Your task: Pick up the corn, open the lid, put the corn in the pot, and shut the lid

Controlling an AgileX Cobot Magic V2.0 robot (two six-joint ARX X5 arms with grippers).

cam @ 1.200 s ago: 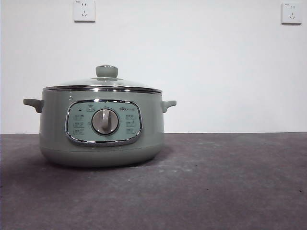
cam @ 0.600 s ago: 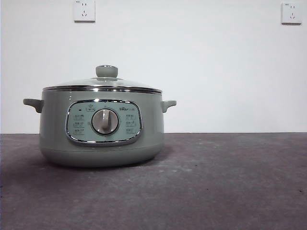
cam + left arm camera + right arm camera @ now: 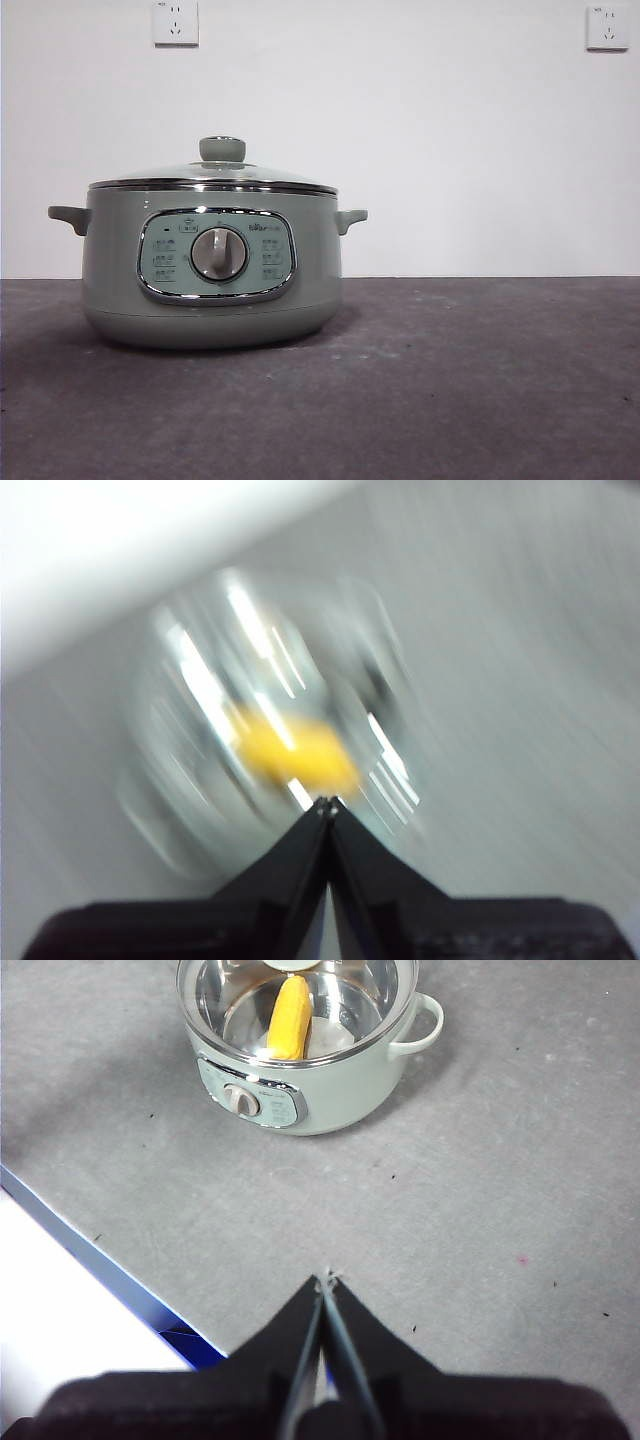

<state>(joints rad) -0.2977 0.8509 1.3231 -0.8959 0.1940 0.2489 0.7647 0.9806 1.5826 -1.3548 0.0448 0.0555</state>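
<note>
A dark grey speckled table (image 3: 480, 390) fills the lower frame beneath a white wall (image 3: 450, 150), with one socket (image 3: 175, 22) upper left and another socket (image 3: 607, 27) upper right.

No lettering comes through clearly; the pot (image 3: 212, 265) carries a small dark grey brand mark on its control panel (image 3: 216, 256), just right of the top above the dial (image 3: 219, 253), too small to spell out; pale icons and captions flank the dial in two columns, none legible; the right wrist view shows the panel too, its markings only specks.
</note>
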